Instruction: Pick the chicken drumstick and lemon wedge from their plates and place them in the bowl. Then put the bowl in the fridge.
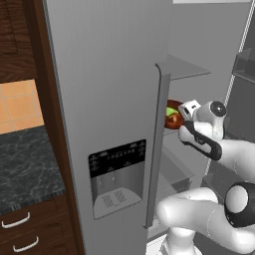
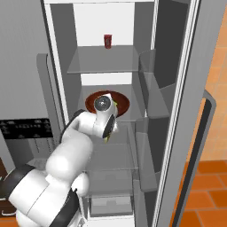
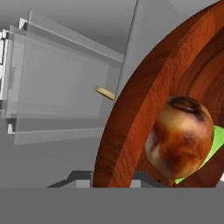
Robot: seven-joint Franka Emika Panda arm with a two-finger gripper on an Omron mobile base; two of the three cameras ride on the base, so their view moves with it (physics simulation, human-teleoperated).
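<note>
We see the bowl (image 2: 122, 103) held by the gripper over a middle shelf (image 2: 133, 116) inside the fridge (image 1: 109, 99). In the bowl, the chicken drumstick (image 3: 181, 138) lies on the lemon wedge (image 3: 213, 144). A can (image 2: 107, 41) stands on the shelf above the bowl.

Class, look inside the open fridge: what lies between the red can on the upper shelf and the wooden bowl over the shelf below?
In the right base view, just a glass shelf lies between the red can and the bowl.
</note>
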